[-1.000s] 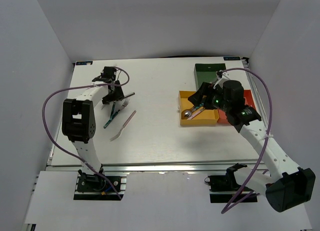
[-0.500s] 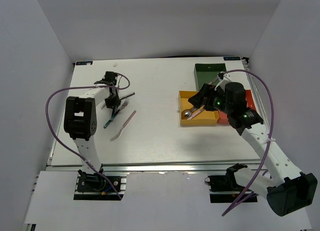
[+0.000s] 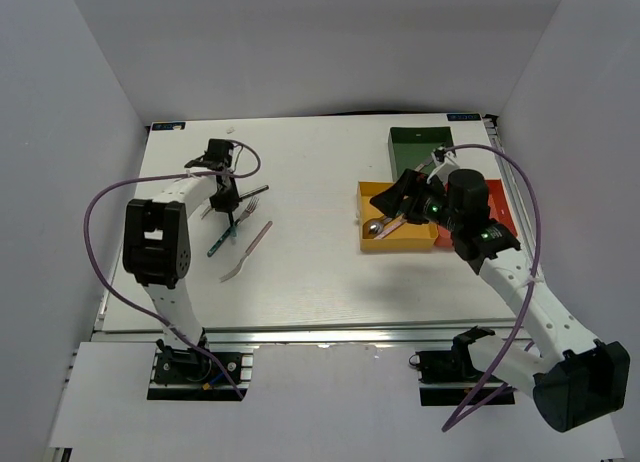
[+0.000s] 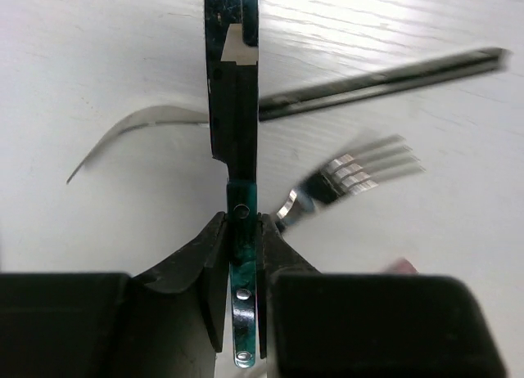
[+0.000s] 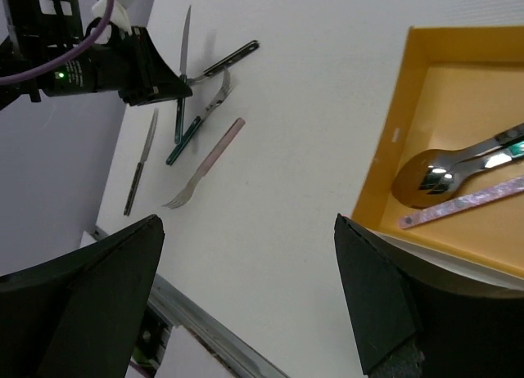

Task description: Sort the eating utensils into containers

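My left gripper (image 4: pixel 242 222) is shut on the teal-green handle of a knife (image 4: pixel 232 75), whose blade points away over the white table. Beside it lie a fork (image 4: pixel 360 167), blurred, and a black-handled utensil (image 4: pixel 385 74). From above, the left gripper (image 3: pixel 228 194) is at the table's far left, with a pink fork (image 3: pixel 247 250) and a teal-handled fork (image 3: pixel 221 239) near it. My right gripper (image 5: pixel 246 222) is open and holds nothing. It hangs (image 3: pixel 408 190) over the yellow tray (image 3: pixel 371 192), which holds a spoon (image 5: pixel 446 172) and a pink-handled utensil (image 5: pixel 471 204).
A dark green tray (image 3: pixel 420 142) stands behind the yellow one. A red tray (image 3: pixel 499 200) is mostly hidden by the right arm. A dark-handled knife (image 5: pixel 137 175) lies left of the cluster. The table's near edge rail (image 5: pixel 196 325) runs below the right gripper.
The left gripper's jaws have come together on the teal-handled knife. The right gripper has moved slightly left over the yellow tray and opened a little wider.
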`<control>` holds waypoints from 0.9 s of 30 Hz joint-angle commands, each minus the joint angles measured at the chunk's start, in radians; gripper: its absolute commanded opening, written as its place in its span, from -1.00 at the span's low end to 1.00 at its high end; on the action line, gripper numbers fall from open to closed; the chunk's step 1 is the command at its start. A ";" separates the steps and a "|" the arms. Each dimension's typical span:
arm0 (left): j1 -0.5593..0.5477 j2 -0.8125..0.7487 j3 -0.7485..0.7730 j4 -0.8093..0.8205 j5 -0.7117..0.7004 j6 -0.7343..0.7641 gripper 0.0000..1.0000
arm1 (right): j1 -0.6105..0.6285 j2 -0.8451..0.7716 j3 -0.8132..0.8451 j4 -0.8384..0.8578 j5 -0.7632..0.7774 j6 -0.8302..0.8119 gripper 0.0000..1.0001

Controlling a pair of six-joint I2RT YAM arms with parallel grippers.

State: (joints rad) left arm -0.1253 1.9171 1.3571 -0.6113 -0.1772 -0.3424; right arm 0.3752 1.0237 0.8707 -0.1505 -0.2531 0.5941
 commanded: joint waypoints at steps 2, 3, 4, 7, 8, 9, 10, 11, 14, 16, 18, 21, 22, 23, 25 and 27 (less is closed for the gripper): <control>-0.075 -0.216 0.028 0.007 0.088 0.011 -1.00 | 0.008 0.044 -0.065 0.265 -0.196 0.101 0.79; -0.106 -0.245 0.011 0.024 0.126 0.003 -1.00 | 0.013 0.068 -0.071 0.304 -0.216 0.122 0.79; -0.125 -0.313 -0.015 0.050 0.171 -0.004 -1.00 | 0.017 0.079 -0.079 0.374 -0.224 0.168 0.79; -0.201 -0.453 -0.159 0.214 0.375 -0.053 -1.00 | 0.047 0.137 -0.061 0.410 -0.189 0.220 0.79; -0.220 -0.484 -0.232 0.314 0.407 -0.087 -1.00 | 0.054 0.154 -0.030 0.390 -0.125 0.252 0.79; -0.250 -0.509 -0.266 0.370 0.465 -0.108 -1.00 | 0.065 0.188 -0.018 0.385 -0.103 0.269 0.79; -0.263 -0.529 -0.294 0.413 0.488 -0.128 -1.00 | 0.070 0.206 -0.012 0.400 -0.094 0.288 0.79; -0.275 -0.553 -0.326 0.476 0.505 -0.165 -1.00 | 0.077 0.240 0.002 0.414 -0.086 0.315 0.79; -0.322 -0.566 -0.345 0.545 0.533 -0.205 -1.00 | 0.112 0.312 0.065 0.411 -0.040 0.323 0.78; -0.361 -0.564 -0.343 0.556 0.524 -0.211 -1.00 | 0.128 0.349 0.102 0.402 -0.032 0.314 0.76; -0.388 -0.555 -0.340 0.548 0.504 -0.213 -1.00 | 0.146 0.387 0.135 0.410 -0.028 0.309 0.73; -0.396 -0.531 -0.342 0.545 0.504 -0.214 -1.00 | 0.166 0.412 0.155 0.422 -0.011 0.300 0.71; -0.398 -0.526 -0.343 0.547 0.507 -0.214 -1.00 | 0.169 0.417 0.160 0.424 -0.006 0.297 0.70; -0.401 -0.520 -0.345 0.550 0.512 -0.217 -1.00 | 0.177 0.430 0.165 0.427 -0.002 0.294 0.69; -0.412 -0.512 -0.345 0.555 0.512 -0.221 -1.00 | 0.182 0.453 0.194 0.428 -0.003 0.283 0.67; -0.421 -0.506 -0.343 0.556 0.512 -0.224 -1.00 | 0.189 0.499 0.226 0.408 -0.012 0.271 0.64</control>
State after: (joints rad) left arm -0.5343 1.4143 1.0134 -0.0940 0.3161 -0.5522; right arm 0.5552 1.4849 1.0241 0.2195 -0.2802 0.8833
